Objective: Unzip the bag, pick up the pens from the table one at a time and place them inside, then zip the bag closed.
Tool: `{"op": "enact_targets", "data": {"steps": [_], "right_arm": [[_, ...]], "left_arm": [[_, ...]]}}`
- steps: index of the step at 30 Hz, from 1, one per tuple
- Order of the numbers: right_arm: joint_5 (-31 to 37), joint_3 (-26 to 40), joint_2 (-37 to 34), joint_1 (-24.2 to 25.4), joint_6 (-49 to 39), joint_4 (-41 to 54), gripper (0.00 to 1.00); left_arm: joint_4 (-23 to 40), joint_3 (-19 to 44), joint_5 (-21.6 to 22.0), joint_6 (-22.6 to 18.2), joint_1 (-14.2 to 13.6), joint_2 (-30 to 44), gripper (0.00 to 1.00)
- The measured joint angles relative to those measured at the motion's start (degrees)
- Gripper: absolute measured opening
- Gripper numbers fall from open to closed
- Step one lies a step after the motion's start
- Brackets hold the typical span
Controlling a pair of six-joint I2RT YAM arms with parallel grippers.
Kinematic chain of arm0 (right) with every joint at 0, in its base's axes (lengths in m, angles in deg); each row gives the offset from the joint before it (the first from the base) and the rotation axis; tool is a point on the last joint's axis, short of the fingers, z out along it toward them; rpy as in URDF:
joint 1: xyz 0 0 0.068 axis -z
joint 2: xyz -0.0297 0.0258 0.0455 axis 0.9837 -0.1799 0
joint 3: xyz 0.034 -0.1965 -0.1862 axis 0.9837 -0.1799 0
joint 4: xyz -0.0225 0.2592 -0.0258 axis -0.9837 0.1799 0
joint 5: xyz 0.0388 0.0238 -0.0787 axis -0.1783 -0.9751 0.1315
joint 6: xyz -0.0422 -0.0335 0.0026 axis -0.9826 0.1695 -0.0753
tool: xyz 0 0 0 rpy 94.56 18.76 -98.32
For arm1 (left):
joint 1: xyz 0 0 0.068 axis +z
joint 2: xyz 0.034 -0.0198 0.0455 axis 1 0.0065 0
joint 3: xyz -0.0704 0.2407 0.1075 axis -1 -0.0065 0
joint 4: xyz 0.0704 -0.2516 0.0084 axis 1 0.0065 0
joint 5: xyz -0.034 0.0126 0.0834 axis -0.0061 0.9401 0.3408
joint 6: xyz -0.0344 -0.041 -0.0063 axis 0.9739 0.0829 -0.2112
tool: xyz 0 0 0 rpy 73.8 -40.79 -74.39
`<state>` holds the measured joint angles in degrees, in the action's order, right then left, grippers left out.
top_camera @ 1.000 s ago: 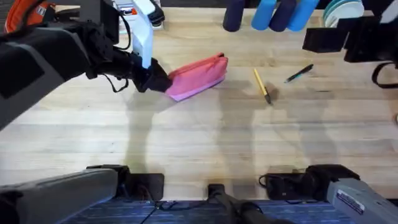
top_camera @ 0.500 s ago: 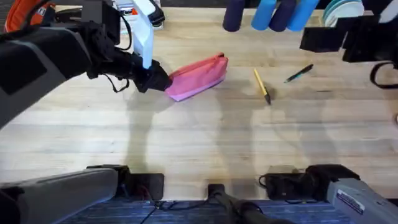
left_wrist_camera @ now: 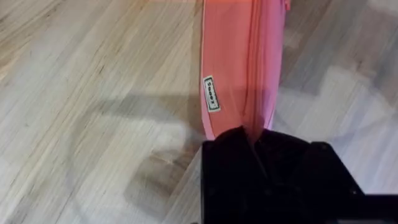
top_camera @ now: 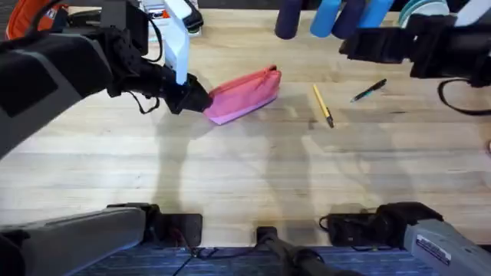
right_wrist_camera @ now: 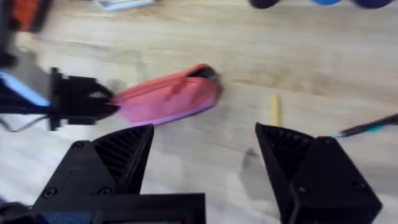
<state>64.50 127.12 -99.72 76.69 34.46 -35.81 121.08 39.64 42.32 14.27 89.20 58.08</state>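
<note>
Two thin pens lie on my pale wooden plank table, right of the small pink fabric pouch: a yellow-tan pen and a dark pen with teal accent. My left gripper is clenched on the pouch's left end. My right gripper hangs above, fingers spread wide.

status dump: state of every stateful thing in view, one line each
pink pouch: partly open, lying on the table, one end clamped by the left gripper
left gripper: shut on the pouch's end
right gripper: open, empty, above the table
yellow pen: loose on the table, not in the pouch
dark pen: loose on the table, not in the pouch
</note>
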Motion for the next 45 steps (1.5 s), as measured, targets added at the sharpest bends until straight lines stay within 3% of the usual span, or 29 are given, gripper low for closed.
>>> {"op": "enact_targets", "data": {"steps": [10, 25, 32, 39, 45], "right_arm": [[-2.28, 0.00, 0.00, -3.80, 14.28, 0.00, 0.997], [-2.50, 0.00, -1.07, -4.50, 23.74, 0.20, 0.997], [-1.80, 0.00, -7.69, -10.24, 24.16, -1.88, 0.997], [5.57, 0.00, -16.47, -18.28, 24.55, -11.17, 0.997], [7.91, 0.00, -21.53, -19.75, 24.60, -15.93, 0.997]], "left_arm": [[0.00, 0.00, 0.00, 0.00, 0.00, 0.00, 0.043], [0.00, 0.00, 0.02, 0.00, 0.00, 0.00, 0.043], [0.00, 0.00, 0.02, 0.00, 0.00, 0.00, 0.042], [0.00, 0.00, 0.02, 0.00, 0.00, -0.01, 0.042], [0.00, 0.00, 0.02, 0.00, 0.00, 0.00, 0.042]]}}
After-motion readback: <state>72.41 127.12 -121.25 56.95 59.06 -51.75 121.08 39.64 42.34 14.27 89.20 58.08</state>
